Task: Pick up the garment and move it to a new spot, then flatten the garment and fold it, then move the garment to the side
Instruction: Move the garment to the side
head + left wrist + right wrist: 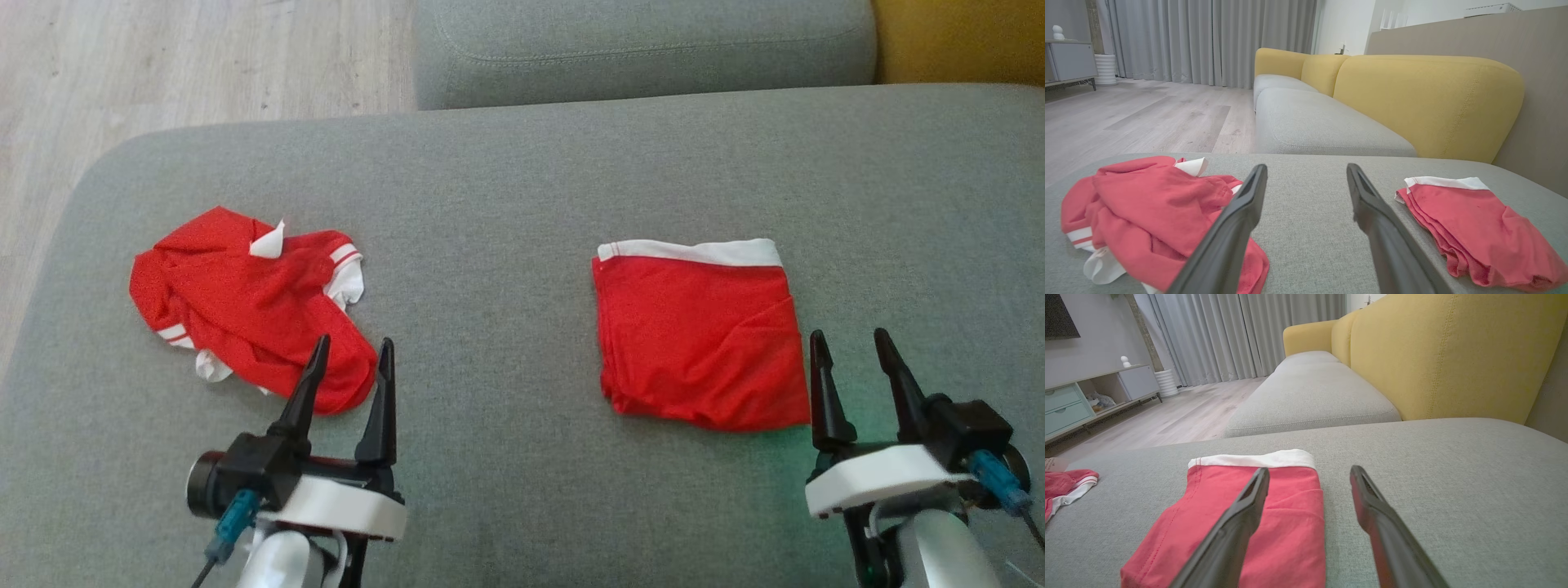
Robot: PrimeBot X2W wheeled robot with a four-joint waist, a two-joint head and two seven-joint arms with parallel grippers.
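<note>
Leftmost on the grey sofa cushion [506, 188] lies a crumpled red shirt [245, 306] with white-striped cuffs, and the left gripper [354, 340] hangs at its near right edge, fingers spread wide and holding nothing. Further right, well apart from the shirt, a folded red garment [698, 335] lies flat with its white band at the far edge. Just beside its near right corner the right gripper [849, 332] stands with fingers parted, empty.

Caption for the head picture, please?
Left gripper and right gripper open, crumpled red garment and folded red garment on grey cushion.
</note>
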